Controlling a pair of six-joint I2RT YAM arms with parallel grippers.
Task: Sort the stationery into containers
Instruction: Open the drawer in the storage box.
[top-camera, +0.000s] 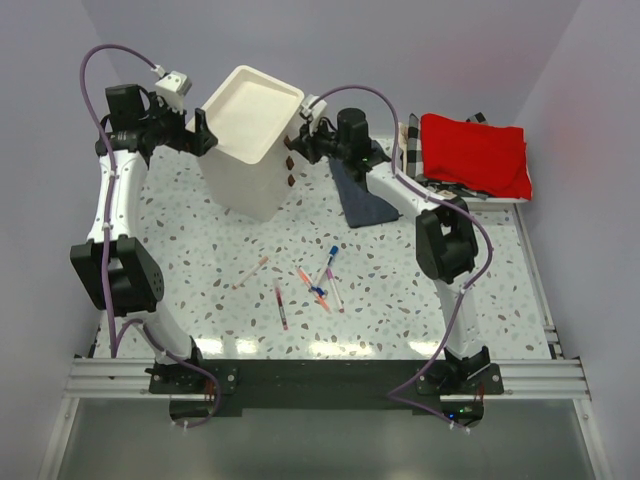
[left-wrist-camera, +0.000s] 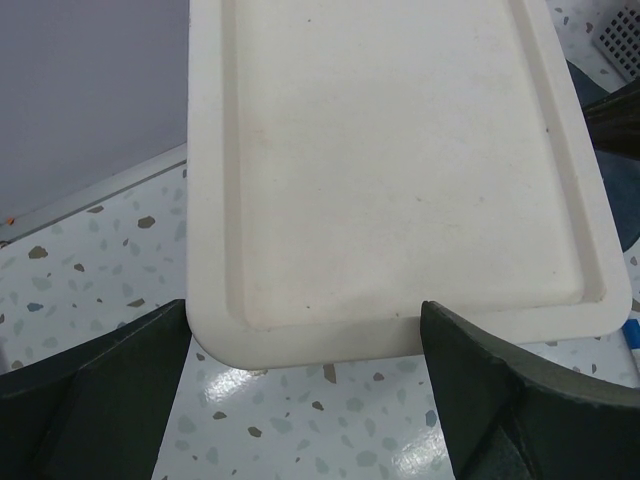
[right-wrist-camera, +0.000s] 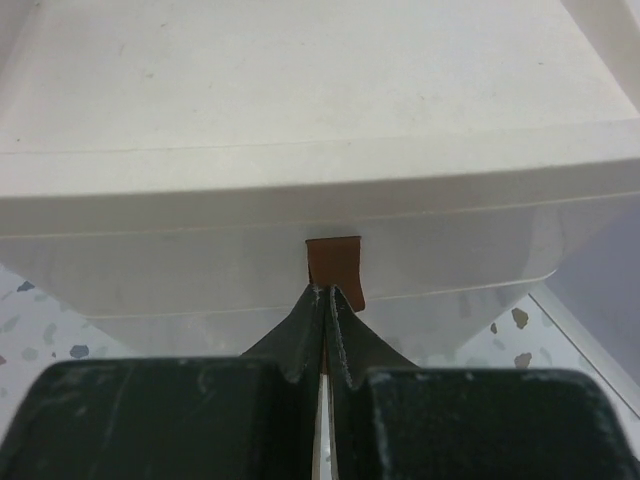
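The cream-white drawer unit (top-camera: 250, 140) stands at the back of the table, its tray-like top (left-wrist-camera: 400, 150) bare. My right gripper (top-camera: 300, 140) is shut on the brown pull tab (right-wrist-camera: 333, 258) of the top drawer, its tips (right-wrist-camera: 325, 295) pinching the tab's lower part. My left gripper (top-camera: 205, 133) is open at the unit's opposite top edge, its jaws (left-wrist-camera: 305, 325) spread about a corner of the tray top. Several thin pens lie loose mid-table: a red one (top-camera: 281, 305), a pink one (top-camera: 250, 271) and a blue-capped one (top-camera: 330, 262). The roll, eraser, block and stick are out of view.
A dark blue folded cloth (top-camera: 362, 200) lies right of the unit, under the right arm. A checkered basket (top-camera: 412, 140) with red cloth (top-camera: 475, 150) sits at the back right. Two lower pull tabs (top-camera: 290, 172) show on the unit's front.
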